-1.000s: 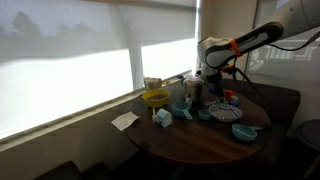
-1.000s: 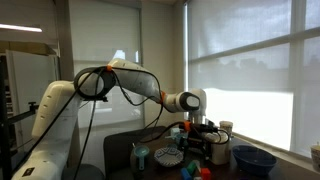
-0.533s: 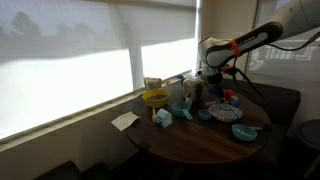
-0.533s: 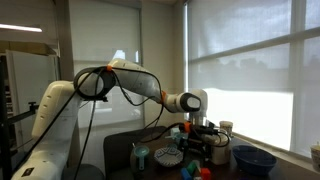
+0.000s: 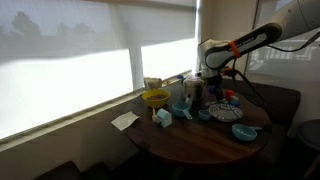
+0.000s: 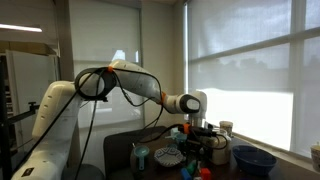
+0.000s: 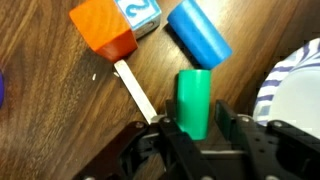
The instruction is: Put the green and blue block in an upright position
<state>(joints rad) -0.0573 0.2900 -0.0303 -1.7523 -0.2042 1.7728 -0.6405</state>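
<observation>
In the wrist view a green cylinder block (image 7: pixel 194 100) lies on its side on the wooden table, pointing away from me. A blue cylinder block (image 7: pixel 198 33) lies on its side just beyond it. My gripper (image 7: pixel 195 128) straddles the near end of the green block. One finger (image 7: pixel 172 122) rests against the block, while a thin dark sliver shows before the other finger (image 7: pixel 226 118). Whether the grip is tight I cannot tell. In both exterior views the gripper (image 5: pixel 210 85) (image 6: pixel 193 135) hangs low over the cluttered table.
An orange cube (image 7: pixel 103 28), a number block (image 7: pixel 140 14) and a white stick (image 7: pixel 134 90) lie close to the green block. A striped plate (image 7: pixel 295 85) sits on the other side of it. A yellow bowl (image 5: pixel 155 98), a blue bowl (image 5: pixel 244 131) and paper (image 5: pixel 125 120) share the round table (image 5: pixel 190 150).
In an exterior view the wrist has sunk slightly towards the table. Nothing else on the table has visibly moved.
</observation>
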